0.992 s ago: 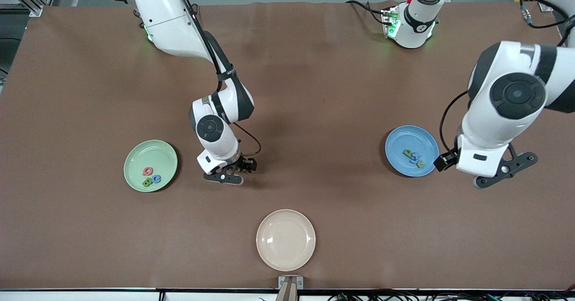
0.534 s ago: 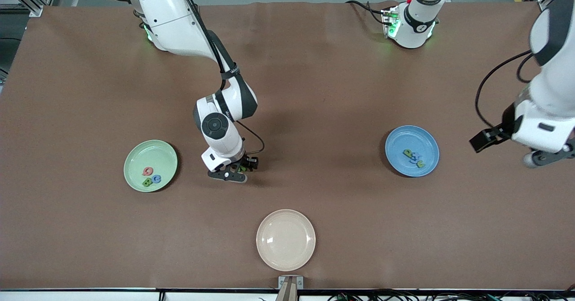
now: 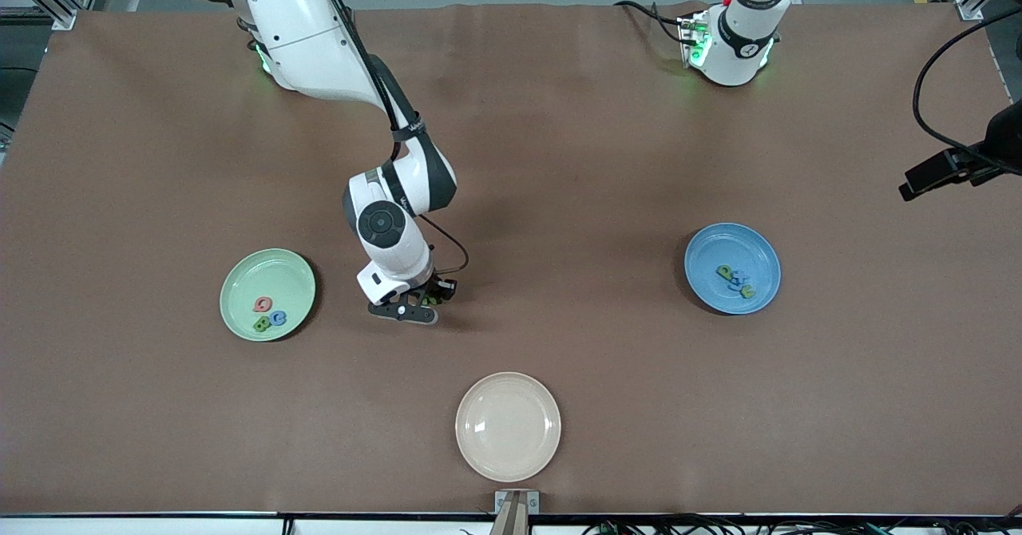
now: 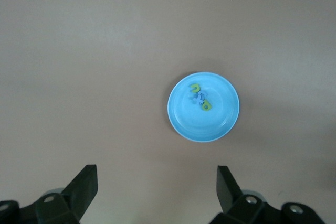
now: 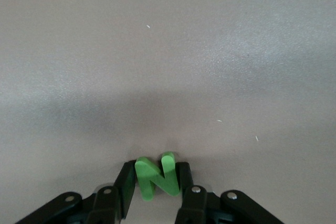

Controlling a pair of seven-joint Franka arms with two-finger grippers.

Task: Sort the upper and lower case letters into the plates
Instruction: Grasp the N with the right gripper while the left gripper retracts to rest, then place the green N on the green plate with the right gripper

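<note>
My right gripper (image 3: 431,299) is down on the table between the pale green plate (image 3: 239,279) and the blue plate (image 3: 707,251). In the right wrist view its fingers (image 5: 184,178) press both sides of a green N (image 5: 157,177), and the right gripper (image 5: 155,181) is shut on it. The green plate holds a pink Q (image 3: 261,304), a blue C (image 3: 278,317) and a green B (image 3: 261,325). Small green and blue letters (image 3: 736,279) lie in the blue plate. My left gripper (image 4: 156,187) hangs open high over the table, with the blue plate (image 4: 210,127) below it.
A cream-white round plate (image 3: 508,455) sits near the table's front edge, nearer to the camera than the right gripper. A black part of the left arm's wrist (image 3: 950,169) shows at the left arm's end of the table.
The right gripper's fingers have closed onto the green N. The left arm has swung up and away from the blue plate toward its own end of the table.
</note>
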